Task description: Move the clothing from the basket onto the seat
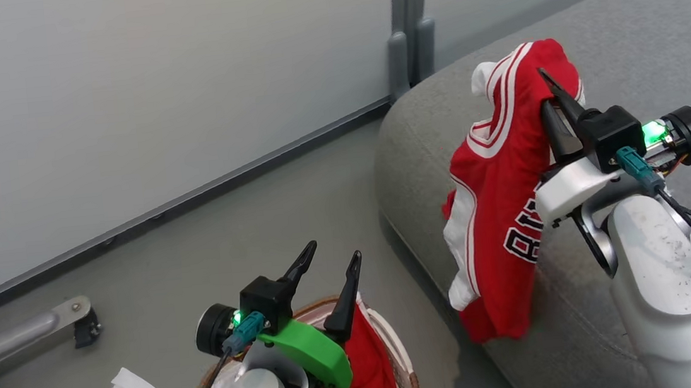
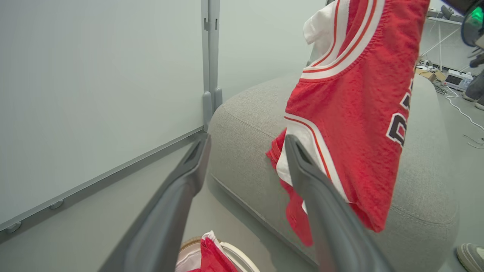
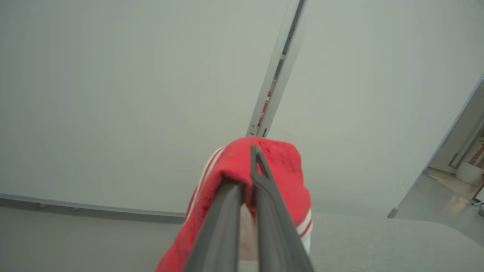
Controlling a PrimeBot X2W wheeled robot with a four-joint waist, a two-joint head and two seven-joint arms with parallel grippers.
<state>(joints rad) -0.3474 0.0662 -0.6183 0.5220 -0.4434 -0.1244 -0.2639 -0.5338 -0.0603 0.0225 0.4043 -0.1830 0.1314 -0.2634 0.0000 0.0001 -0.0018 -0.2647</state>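
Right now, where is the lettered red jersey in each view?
Head view: jersey right of centre, hanging from the fingers of the right gripper by the seat.
Left wrist view: upper right, before the seat.
Right wrist view: bottom centre, pinched between the fingers.
Shared landmark: the grey wall post.

Soft, even, bright light throughout. A faint shadow edges the floor beside the seat. Wrist views bend outward; the near fingers seem slightly blurred.
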